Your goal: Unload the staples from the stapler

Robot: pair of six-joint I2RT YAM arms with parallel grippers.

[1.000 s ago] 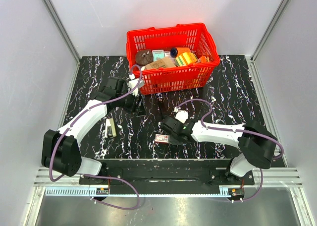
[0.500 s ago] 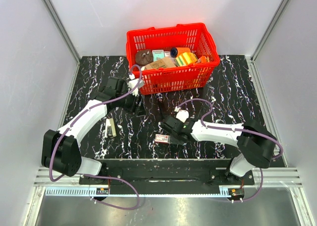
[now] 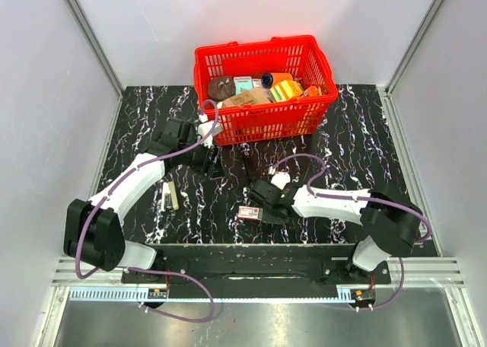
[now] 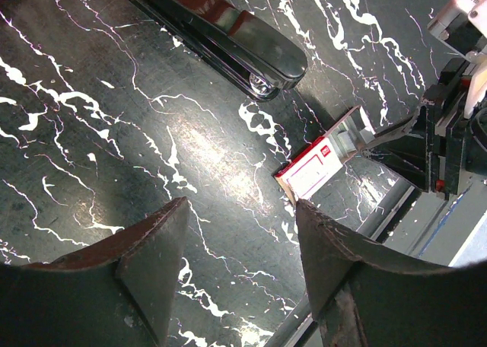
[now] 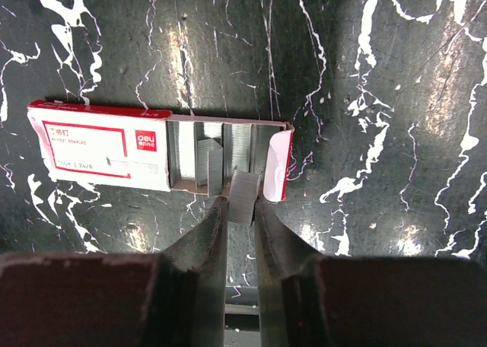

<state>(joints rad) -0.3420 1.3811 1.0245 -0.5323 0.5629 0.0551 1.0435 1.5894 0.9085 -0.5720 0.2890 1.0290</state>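
Pinching a staple strip (image 5: 243, 195) over its open box (image 5: 99, 145), right gripper (image 5: 242, 200); left gripper (image 4: 242, 206) open near the stapler (image 4: 221, 35)

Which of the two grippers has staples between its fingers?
The right gripper: it pinches a strip of staples at the open staple box. The left gripper is open and empty, near the stapler.

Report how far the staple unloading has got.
Apparently done: a staple strip is out of the stapler, which lies closed on the table. In hand: the right gripper pinches that strip over the open staple box; the left gripper hovers open, empty. Left: release the strip into the box; any staples inside the stapler cannot be seen.
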